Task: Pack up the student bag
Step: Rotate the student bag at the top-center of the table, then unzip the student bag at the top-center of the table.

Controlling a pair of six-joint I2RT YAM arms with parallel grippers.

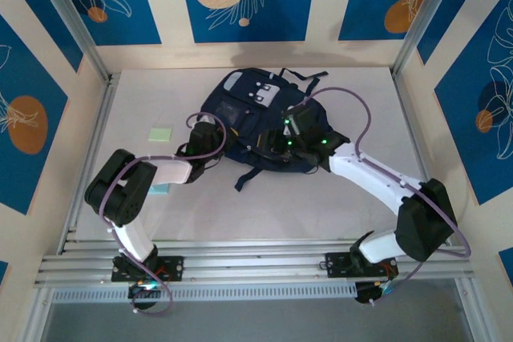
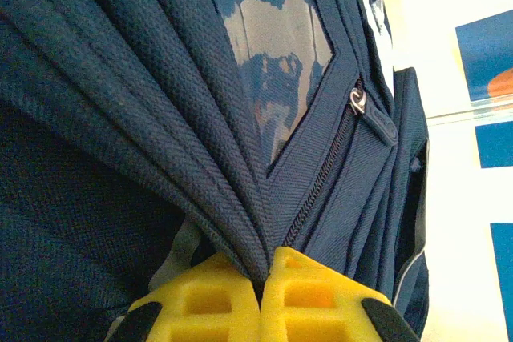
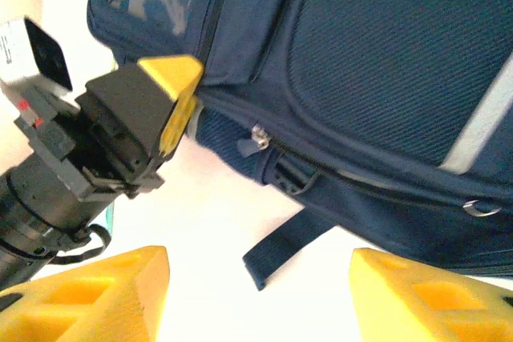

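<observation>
While the student bag (image 1: pixel 256 118) lay flat on the worktop (image 1: pixel 337 206) with its front panel up, the left pincer (image 2: pixel 260 298) was clamped on a pleat of navy fabric at the bag's near corner. Its yellow fingers were pressed together with cloth between them. The right pincer (image 3: pixel 258 270) hung above the bag, inside its near edge, jaws apart and holding nothing. A zipper pull (image 3: pixel 258 135) sat on the bag's edge seam, near both pincers.

Judgement: the step in hand was opening a compartment. To do it well, the left should hold its pleat taut as an anchor. The right should close on the pull tab alone, not on strap or cloth, then draw along the zipper line rather than away from the bag.

A green note pad (image 1: pixel 160 134) lay beside the bag, apart from it.
</observation>
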